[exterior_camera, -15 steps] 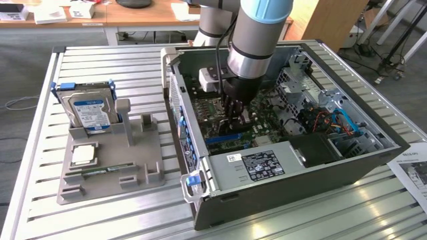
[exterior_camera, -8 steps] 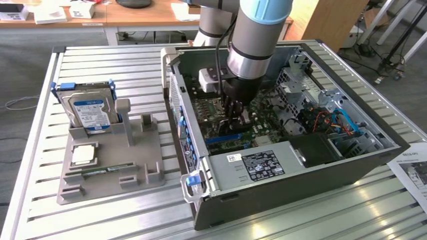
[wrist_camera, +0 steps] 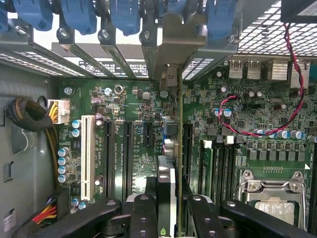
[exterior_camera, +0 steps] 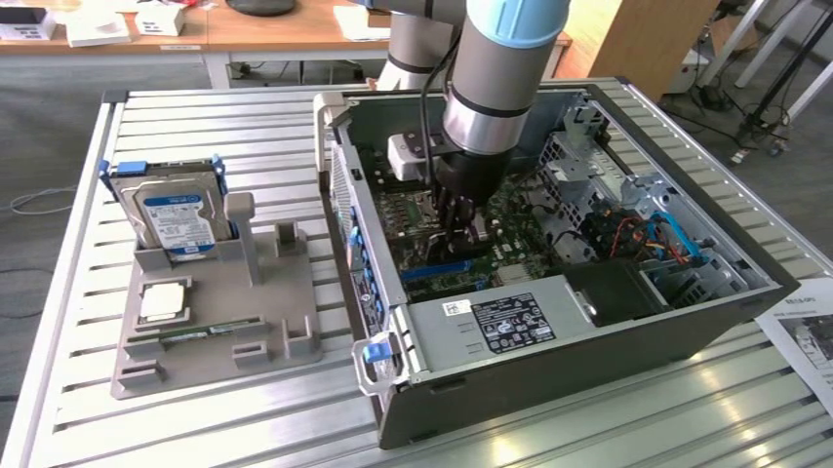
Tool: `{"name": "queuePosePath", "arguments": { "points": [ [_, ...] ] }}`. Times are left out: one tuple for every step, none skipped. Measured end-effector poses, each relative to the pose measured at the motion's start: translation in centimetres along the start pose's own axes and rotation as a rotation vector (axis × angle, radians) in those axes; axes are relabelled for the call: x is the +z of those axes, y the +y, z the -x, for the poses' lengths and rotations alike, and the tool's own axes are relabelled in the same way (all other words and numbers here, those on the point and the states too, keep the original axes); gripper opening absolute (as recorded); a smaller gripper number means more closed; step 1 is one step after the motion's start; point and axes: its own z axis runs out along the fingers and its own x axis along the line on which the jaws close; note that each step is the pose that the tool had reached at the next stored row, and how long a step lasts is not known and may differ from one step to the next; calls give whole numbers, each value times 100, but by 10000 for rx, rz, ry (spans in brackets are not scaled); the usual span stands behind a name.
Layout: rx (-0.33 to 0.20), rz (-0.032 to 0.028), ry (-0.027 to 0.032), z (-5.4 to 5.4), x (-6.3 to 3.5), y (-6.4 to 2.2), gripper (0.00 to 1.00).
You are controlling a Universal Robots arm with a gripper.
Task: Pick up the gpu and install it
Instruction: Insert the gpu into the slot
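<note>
Exterior view: slatted metal table (exterior_camera: 195, 429), desks (exterior_camera: 273, 34) behind it at the top.
I see the open computer case (exterior_camera: 586, 361) mid-frame; inside, fingers (wrist_camera: 143, 218) clamped on the gpu (wrist_camera: 167, 183).

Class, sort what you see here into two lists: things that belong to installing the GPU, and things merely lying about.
Job in hand: thin dark gpu card with silver metal bracket; black gripper clamped on it; green motherboard; open grey computer case.

Lying about: silver hard drive with blue label; narrow green memory stick; grey plastic holder tray; white printed sheet.
</note>
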Motion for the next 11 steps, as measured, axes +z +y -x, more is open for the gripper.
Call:
{"name": "queuePosePath", "arguments": {
  "points": [
    [0, 0, -1, 0, 0, 1, 28],
    [3, -1, 0, 0, 0, 5, 28],
    [1, -1, 0, 0, 0, 6, 28],
    [1, -1, 0, 0, 1, 6, 28],
    [0, 0, -1, 0, 1, 6, 28],
    [0, 0, 0, 0, 1, 6, 28],
    [0, -6, 0, -1, 4, 6, 28],
    [-1, -21, 1, -1, 7, 6, 28],
    [-1, -42, 3, -1, 9, 8, 28],
    [-3, -65, 3, 0, 12, 7, 28],
    [-5, -97, 3, 0, 13, 9, 28]
  ]
}}
